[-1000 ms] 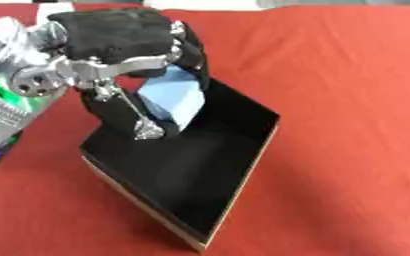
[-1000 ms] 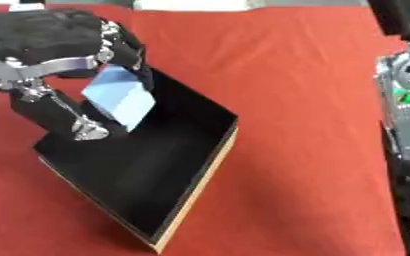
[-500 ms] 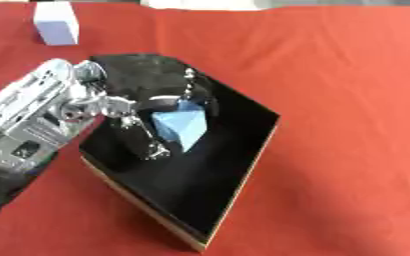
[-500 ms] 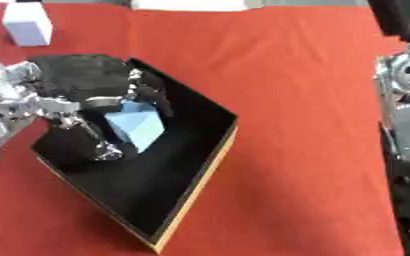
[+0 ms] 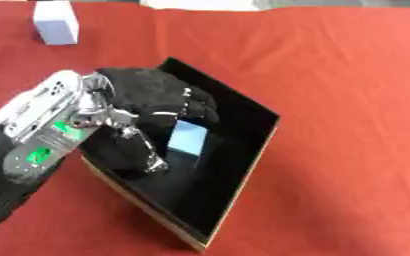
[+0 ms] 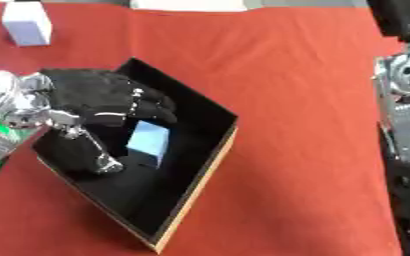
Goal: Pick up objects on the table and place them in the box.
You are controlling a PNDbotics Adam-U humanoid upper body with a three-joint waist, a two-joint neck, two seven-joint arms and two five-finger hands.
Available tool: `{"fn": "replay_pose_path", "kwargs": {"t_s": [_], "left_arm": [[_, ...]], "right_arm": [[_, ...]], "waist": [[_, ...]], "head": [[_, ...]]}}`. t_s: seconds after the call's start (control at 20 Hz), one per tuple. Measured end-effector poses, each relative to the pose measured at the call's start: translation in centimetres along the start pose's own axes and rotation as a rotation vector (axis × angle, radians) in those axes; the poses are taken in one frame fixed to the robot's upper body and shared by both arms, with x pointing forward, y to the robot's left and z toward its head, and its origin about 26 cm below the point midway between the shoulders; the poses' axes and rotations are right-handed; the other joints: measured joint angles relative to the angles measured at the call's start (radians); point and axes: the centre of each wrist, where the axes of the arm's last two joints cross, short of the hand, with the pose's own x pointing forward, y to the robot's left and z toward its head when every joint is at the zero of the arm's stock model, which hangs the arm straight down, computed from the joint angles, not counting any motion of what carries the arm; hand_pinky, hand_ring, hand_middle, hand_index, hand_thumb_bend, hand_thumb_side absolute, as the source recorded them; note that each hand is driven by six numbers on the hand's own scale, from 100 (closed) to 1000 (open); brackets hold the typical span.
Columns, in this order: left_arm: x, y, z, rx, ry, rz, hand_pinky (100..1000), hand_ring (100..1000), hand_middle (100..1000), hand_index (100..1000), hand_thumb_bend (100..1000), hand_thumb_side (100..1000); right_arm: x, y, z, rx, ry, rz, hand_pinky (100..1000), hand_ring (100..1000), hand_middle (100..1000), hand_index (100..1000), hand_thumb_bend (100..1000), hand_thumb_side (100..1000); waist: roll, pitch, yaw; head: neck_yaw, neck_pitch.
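We see a tabletop [image 5: 348, 75] covered in red cloth, its far edge cut off at the top. On it sits a shallow black box [image 5: 243, 125] with a tan edge, partly hidden by the left arm. The left hand [image 5: 156, 97] reaches inside it, fingers open beside a pale blue block [image 5: 187, 139] that is within the box; we cannot tell whether the block touches the floor. A white block [image 5: 55, 22] stands far back. Of the right arm [image 6: 405, 100] only a slice shows, its hand out of sight.
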Motion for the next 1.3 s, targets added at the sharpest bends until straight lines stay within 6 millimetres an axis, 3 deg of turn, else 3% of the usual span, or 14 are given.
{"fn": "replay_pose_path", "kwargs": {"t_s": [0.2,0.25,0.3,0.45,0.6,1.0,1.1,1.15,1.3], "left_arm": [[0.0,0.2,0.2,0.01,0.012,-0.017,765,871,900,943,431,276],[0.0,0.2,0.2,0.009,0.013,-0.019,717,838,863,919,306,142],[0.0,0.3,0.2,0.012,0.014,-0.019,708,831,859,916,302,108],[0.0,1.6,1.3,0.084,0.032,-0.021,700,823,855,912,303,100],[-0.7,3.0,3.6,0.176,0.098,-0.018,712,830,864,908,315,100],[-5.8,4.8,9.2,0.335,0.422,0.035,769,876,909,931,372,100],[-7.3,4.8,10.1,0.336,0.511,0.067,782,885,912,933,338,100],[-7.9,4.8,10.4,0.329,0.55,0.085,788,890,916,934,383,100],[-9.7,5.0,11.2,0.299,0.654,0.126,809,911,937,939,409,100]], "right_arm": [[0.0,0.0,0.0,-0.001,0.001,0.0,770,602,519,799,100,685],[0.0,0.0,0.0,-0.001,0.001,0.0,770,602,519,798,100,685],[0.0,0.0,0.0,-0.001,0.002,0.001,770,602,519,798,100,685],[-0.1,0.0,0.2,0.0,0.011,0.004,770,602,520,798,100,685],[-0.2,-0.2,0.2,-0.006,0.014,0.007,770,602,520,798,100,685],[-0.2,-0.2,0.3,-0.007,0.017,0.011,771,602,520,798,100,685],[-0.2,-0.2,0.3,-0.007,0.016,0.011,771,601,519,798,100,680],[-0.2,-0.2,0.3,-0.006,0.016,0.012,771,601,519,798,100,686],[-0.2,-0.3,0.2,-0.003,0.012,0.017,771,600,518,798,100,687]], "waist": [[-0.001,0.0,0.0],[-0.001,0.0,0.0],[-0.001,0.0,0.002],[-0.002,0.0,0.01],[0.002,0.0,0.014],[0.008,0.0,0.015],[0.009,0.0,0.013],[0.009,0.0,0.013],[0.009,0.001,0.012]], "head": [[0.0,0.0],[0.0,0.0],[-0.001,0.0],[-0.01,0.0],[-0.019,0.0],[-0.027,0.0],[-0.027,0.0],[-0.026,0.0],[-0.023,0.0]]}}
